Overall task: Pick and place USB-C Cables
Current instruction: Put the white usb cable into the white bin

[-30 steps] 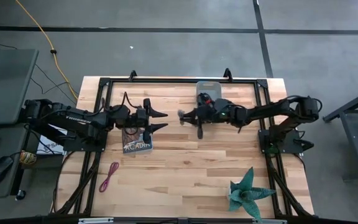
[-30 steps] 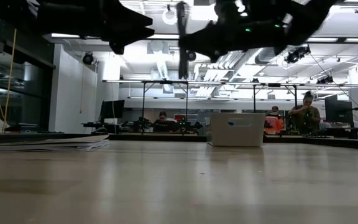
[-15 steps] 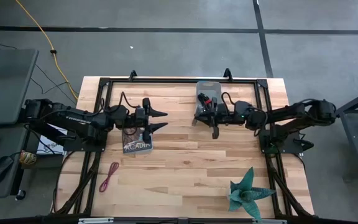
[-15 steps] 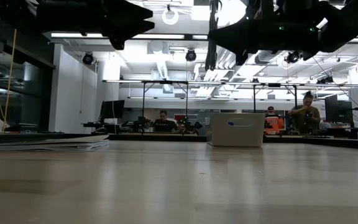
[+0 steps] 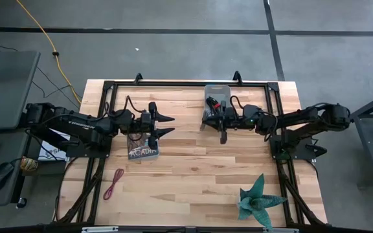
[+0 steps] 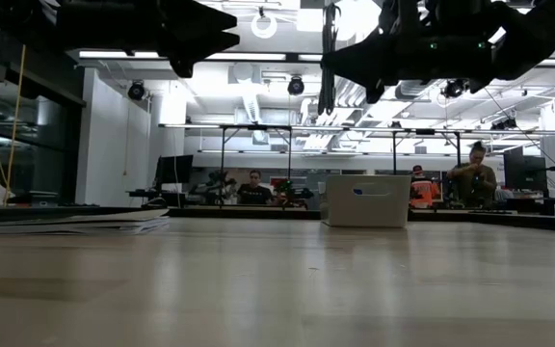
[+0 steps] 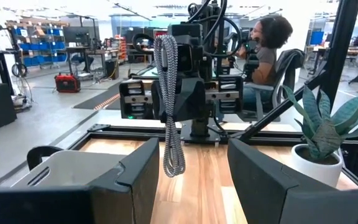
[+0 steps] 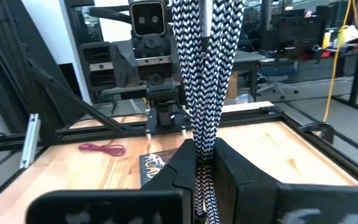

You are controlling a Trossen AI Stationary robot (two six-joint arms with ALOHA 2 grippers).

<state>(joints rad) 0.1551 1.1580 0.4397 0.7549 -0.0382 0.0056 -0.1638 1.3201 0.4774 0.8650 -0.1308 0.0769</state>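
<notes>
A black-and-white braided USB-C cable, folded into a narrow bundle, is in my right gripper, which is shut on it above the table's middle, beside the clear bin. From above the cable shows only as a small dark spot. A red-and-black cable lies inside the bin. The maroon-pink cable lies flat on the table near the left edge. My left gripper hovers open over the book, facing the right gripper. My right gripper pinches the braided bundle about mid-length between its two fingers, several strands together. The fingers come level from the table's right and lie across the bundle. The bundle stands upright and lifted clear, and its looped lower end hangs below the fingers.
The bin stands at the table's far edge. A potted plant is at the near right corner. A black frame runs around the tabletop. People sit at desks in the room behind.
My right gripper has carried the hanging cable toward the table's right, closer to the bin, during the first half second, and has kept still since. It has stayed shut on the cable.
</notes>
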